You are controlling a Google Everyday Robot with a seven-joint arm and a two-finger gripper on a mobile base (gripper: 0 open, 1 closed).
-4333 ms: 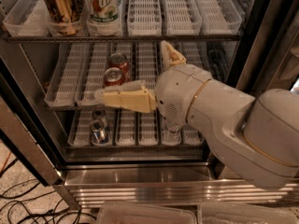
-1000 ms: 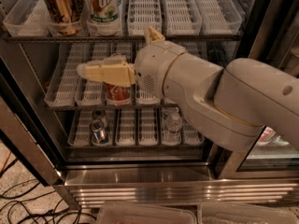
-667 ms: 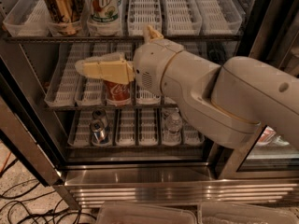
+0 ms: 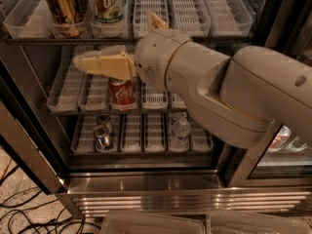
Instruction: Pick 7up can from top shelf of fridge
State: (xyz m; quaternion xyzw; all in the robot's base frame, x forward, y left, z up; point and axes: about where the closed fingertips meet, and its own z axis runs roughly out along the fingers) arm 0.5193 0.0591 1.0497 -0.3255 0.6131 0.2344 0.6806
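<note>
The 7up can (image 4: 108, 4), white and pale green with green lettering, stands upright at the front of a white lane tray on the top shelf (image 4: 195, 14) of the fridge (image 4: 146, 195). My gripper (image 4: 113, 37) is open and empty, just below and in front of the top shelf's front edge. One yellowish finger (image 4: 100, 63) points left under the can, and the other fingertip (image 4: 155, 20) sticks up to the can's right. My bulky arm covers the right part of the middle shelf.
A gold-brown can (image 4: 63, 6) stands left of the 7up can. A red cola can (image 4: 122, 92) sits on the middle shelf. The bottom shelf holds silver cans (image 4: 102, 133) and a water bottle (image 4: 180, 130). Cables (image 4: 24, 213) lie on the floor at left, and clear bins (image 4: 156, 223) sit below.
My gripper has risen from in front of the middle shelf to just under the top shelf's edge, and shifted left toward the 7up can. The cans have not moved.
</note>
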